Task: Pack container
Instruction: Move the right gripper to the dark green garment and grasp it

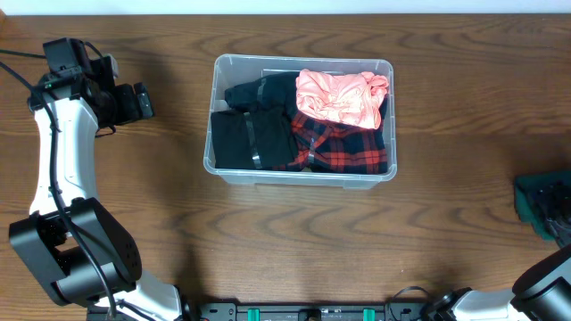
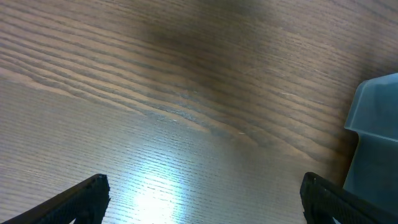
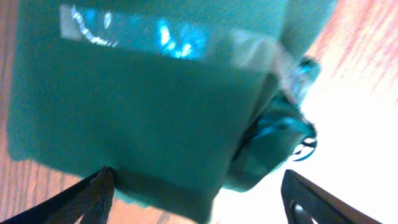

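Note:
The clear plastic container [image 1: 303, 174] sits mid-table, holding black garments [image 1: 252, 134], a red-and-black plaid shirt [image 1: 343, 143] and a pink garment [image 1: 342, 96]. Its corner shows at the right edge of the left wrist view [image 2: 376, 130]. A folded teal garment [image 1: 538, 194] lies at the table's right edge and fills the right wrist view [image 3: 155, 93]. My right gripper [image 3: 199, 193] is open, its fingers straddling the teal garment's near edge. My left gripper [image 2: 205, 199] is open and empty above bare wood, left of the container; it also shows in the overhead view [image 1: 143, 100].
The wooden table [image 1: 134, 205] carries nothing else that I can see. The right arm's base [image 1: 544, 294] is at the bottom right, the left arm's base [image 1: 205, 311] at the bottom left.

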Motion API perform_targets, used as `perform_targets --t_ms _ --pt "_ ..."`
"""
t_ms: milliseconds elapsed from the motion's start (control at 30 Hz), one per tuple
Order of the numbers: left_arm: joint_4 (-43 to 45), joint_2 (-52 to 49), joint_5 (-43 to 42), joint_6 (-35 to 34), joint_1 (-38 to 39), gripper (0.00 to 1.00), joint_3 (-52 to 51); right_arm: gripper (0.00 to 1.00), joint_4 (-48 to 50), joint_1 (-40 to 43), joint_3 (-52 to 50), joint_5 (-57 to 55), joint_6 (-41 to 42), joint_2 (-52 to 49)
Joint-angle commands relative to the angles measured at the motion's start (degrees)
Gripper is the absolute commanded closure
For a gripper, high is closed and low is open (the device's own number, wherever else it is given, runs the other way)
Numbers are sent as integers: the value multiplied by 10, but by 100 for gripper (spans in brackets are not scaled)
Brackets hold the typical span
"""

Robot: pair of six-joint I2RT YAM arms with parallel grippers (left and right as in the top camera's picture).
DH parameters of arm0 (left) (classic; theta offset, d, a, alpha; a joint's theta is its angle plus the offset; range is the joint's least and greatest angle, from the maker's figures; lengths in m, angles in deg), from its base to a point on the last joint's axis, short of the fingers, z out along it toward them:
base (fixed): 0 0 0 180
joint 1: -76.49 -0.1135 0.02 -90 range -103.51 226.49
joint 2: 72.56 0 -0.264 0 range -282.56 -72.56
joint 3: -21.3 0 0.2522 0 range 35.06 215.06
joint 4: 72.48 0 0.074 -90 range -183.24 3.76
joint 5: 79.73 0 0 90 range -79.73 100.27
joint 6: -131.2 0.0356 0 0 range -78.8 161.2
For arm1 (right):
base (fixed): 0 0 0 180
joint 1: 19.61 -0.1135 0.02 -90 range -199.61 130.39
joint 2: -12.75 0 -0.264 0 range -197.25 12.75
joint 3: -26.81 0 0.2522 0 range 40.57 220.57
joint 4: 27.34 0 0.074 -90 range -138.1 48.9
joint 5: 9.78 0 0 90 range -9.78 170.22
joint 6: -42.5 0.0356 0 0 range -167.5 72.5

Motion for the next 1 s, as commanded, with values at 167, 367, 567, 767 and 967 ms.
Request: perform_targets --t_ms 167,367,567,767,967 --pt "-1 -4 -3 4 0 2 1 25 11 13 -2 -17 -3 -41" --pt "-1 -4 -3 4 0 2 1 46 18 13 -2 -15 -3 -65" --pt "-1 -4 -3 4 0 2 1 88 23 12 -2 -3 -3 -65" --pt "-1 -4 -3 4 0 2 1 99 24 0 -2 30 -10 -63" --pt "-1 -4 -3 4 0 2 1 99 -2 -46 28 72 -10 -33"
